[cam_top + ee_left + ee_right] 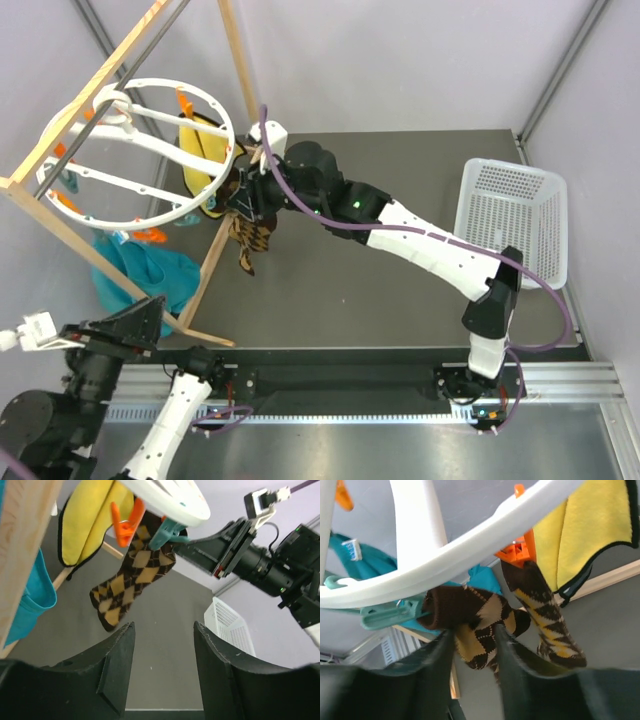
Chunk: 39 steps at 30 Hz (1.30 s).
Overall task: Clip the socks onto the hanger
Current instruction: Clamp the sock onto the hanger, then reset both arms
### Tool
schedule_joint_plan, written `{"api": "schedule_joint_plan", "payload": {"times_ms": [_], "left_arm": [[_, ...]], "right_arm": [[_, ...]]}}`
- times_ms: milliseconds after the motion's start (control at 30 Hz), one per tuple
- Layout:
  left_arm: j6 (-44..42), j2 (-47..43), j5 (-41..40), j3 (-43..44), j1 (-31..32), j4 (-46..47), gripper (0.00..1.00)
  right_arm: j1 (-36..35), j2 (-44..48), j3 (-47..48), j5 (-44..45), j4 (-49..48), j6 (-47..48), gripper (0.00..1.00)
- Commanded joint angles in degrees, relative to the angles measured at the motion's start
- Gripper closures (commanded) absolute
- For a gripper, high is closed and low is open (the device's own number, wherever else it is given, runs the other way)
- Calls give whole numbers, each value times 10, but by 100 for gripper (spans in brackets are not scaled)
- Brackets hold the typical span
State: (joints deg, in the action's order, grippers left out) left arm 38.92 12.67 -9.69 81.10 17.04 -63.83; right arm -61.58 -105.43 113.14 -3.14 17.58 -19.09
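Hanger: the large white plastic ring hanger (165,83) with inner spokes hangs by its hook from the wooden frame rack (60,118), at the far left of the dark table (380,300).
Socks: the brown-and-tan argyle socks (250,235) hang at the ring's right edge, the side nearest the table's middle. From the right wrist I see two side by side — one held at its dark cuff by a teal clip (390,615), the other under an orange clip (520,550), toe down.
Right gripper: the right gripper (474,635) is up under the rim at the teal-clipped sock. Its fingers stand apart and a fold of that sock hangs in the gap; I read it as released, not clenched.
Left gripper: the left gripper (164,627) is raised by the near-left corner, well apart from the ring and pointed up at the socks — fingers parted, nothing between them.
Other cloths: a plain yellow cloth (200,150) with a dark edge is clipped just beside the socks; a teal cloth (145,265) hangs below the ring's near side.
Basket: a white mesh basket (510,200) stands at the table's right edge, well apart from the rack.
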Motion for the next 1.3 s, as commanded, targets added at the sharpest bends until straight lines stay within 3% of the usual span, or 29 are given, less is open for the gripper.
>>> {"api": "schedule_joint_plan", "payload": {"times_ms": [0, 133, 167, 233, 367, 500, 600, 733, 1133, 1267], "left_arm": [[22, -3, 40, -50, 7, 33, 45], [47, 9, 174, -117, 13, 119, 48], [49, 17, 197, -121, 13, 130, 48], [49, 44, 249, -126, 10, 152, 50], [37, 103, 369, -116, -24, 185, 51], [34, 151, 503, -109, -106, 228, 47], [50, 165, 583, -117, -202, 266, 44], [85, 180, 581, -137, -203, 325, 42], [55, 349, 586, -29, -76, 348, 44], [20, 391, 462, -5, 47, 348, 44]], "right_arm": [[18, 1, 4, -32, -5, 35, 57], [21, 71, -54, -15, 17, 54, 23], [22, 90, -90, -11, 17, 55, 10], [24, 146, -128, -1, 25, 55, 0], [34, 234, -221, 31, 64, 56, 0], [56, 311, -283, 91, 104, 57, 0], [108, 379, -339, 103, 118, 43, 0], [167, 421, -414, 75, 119, 23, 0], [211, 432, -499, 35, 58, -17, 0], [212, 416, -486, 17, 54, -20, 0]]}}
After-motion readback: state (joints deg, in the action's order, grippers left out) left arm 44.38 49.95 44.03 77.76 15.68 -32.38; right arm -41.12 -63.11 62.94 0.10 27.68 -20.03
